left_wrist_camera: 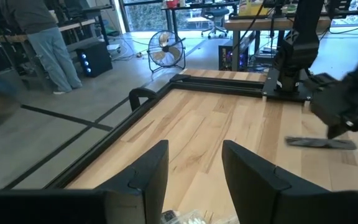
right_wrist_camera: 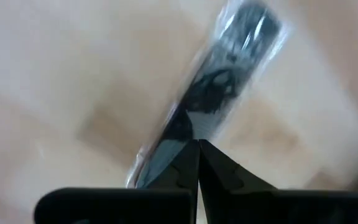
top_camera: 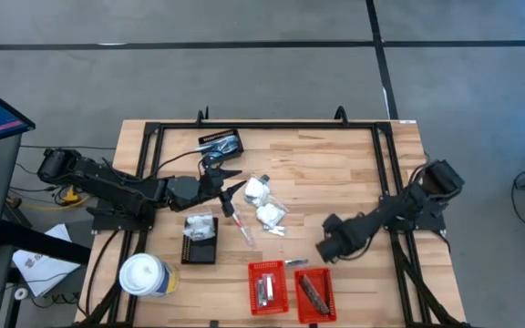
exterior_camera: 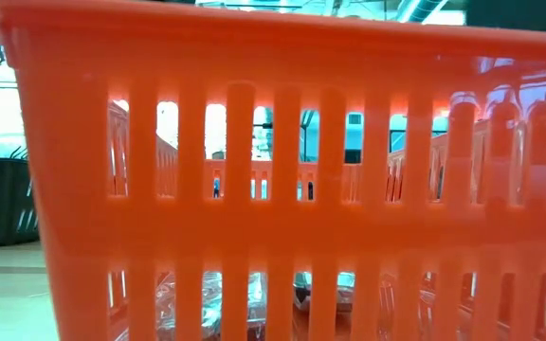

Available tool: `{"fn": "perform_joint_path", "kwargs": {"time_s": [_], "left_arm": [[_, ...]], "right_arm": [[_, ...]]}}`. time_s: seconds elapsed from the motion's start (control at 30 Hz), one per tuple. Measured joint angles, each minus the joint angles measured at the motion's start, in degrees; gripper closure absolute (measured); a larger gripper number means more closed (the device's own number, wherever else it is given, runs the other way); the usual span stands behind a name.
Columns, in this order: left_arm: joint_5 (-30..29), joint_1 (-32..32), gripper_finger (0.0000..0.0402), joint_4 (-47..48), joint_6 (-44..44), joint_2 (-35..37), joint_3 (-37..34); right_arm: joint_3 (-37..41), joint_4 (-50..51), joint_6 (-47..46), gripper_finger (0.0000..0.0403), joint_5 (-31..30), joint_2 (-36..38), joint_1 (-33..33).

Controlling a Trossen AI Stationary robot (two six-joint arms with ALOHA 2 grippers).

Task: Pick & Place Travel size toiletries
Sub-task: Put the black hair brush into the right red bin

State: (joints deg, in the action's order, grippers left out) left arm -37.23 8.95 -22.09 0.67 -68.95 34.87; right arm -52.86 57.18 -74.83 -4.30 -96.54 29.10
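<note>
A big white cup (top_camera: 143,275) stands at the near left of the table (top_camera: 335,173). Next to it is a black basket (top_camera: 200,240) with something pale inside. The left gripper (top_camera: 229,191) hovers near the middle of the table, and its two fingers (left_wrist_camera: 149,177) stand apart with nothing between them. Just past it lie the toiletries: two white packets (top_camera: 262,202) in clear wrap, a thin pink tube (top_camera: 240,223) and a few tiny white bits. They sit close together. A black basket with blue wrapped packs in it stands near the far edge. Nearer the front are two red baskets (top_camera: 292,290) side by side, and the left one has two items in it already, the right one has one. A small silver sachet (top_camera: 297,263) lies just behind them, with the right gripper (top_camera: 324,251) beside it. Its jaws are pressed together, and in the wrist view a shiny wrapped sachet sits right at the tips, though I cannot tell if it is pinched. I think these things are all light and easy to lift. The wrap looks slick and crinkly, so it may slip. The packets look soft, so grab them across the middle. The tube is thin and could roll, so take it at its middle too.
</note>
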Motion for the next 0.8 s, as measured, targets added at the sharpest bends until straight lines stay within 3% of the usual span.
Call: {"fn": "perform_joint_path", "kwargs": {"time_s": [0.17, 0.27, 0.33, 0.47, 0.57, 0.7, 0.8], "left_arm": [[0.0, 0.0, 0.0257, 0.07, -0.02, 0.0, 0.0], [0.0, 0.0, 0.0257, 0.07, -0.24, 0.0, 0.0], [0.0, 0.0, 0.0257, 0.09, -0.33, 0.0, 0.0], [0.0, 0.0, 0.0257, 0.09, -0.39, 0.0, 0.0], [0.0, 0.0, 0.0257, 0.11, -0.42, 0.0, 0.0], [1.65, -0.02, 0.0257, 0.15, -0.42, 0.0, 0.0], [3.72, -0.02, 0.0257, 0.15, -0.55, 0.0, 0.0]], "right_arm": [[-0.43, -1.59, 7.12, 0.0402, -6.98, 4.56, -5.92], [-2.16, -1.78, 9.07, 0.0402, -14.97, 8.79, -7.15], [-3.37, -3.46, 9.52, 0.0402, -24.08, 12.54, -6.02], [-3.78, -9.64, 10.97, 0.0402, -47.96, 19.91, -0.6], [-3.8, -9.78, 10.72, 0.0402, -58.85, 23.38, 2.52], [-3.24, -7.86, 10.55, 0.0402, -59.98, 24.1, 2.97], [-2.4, -7.53, 8.92, 0.0402, -55.45, 22.56, 2.99]]}}
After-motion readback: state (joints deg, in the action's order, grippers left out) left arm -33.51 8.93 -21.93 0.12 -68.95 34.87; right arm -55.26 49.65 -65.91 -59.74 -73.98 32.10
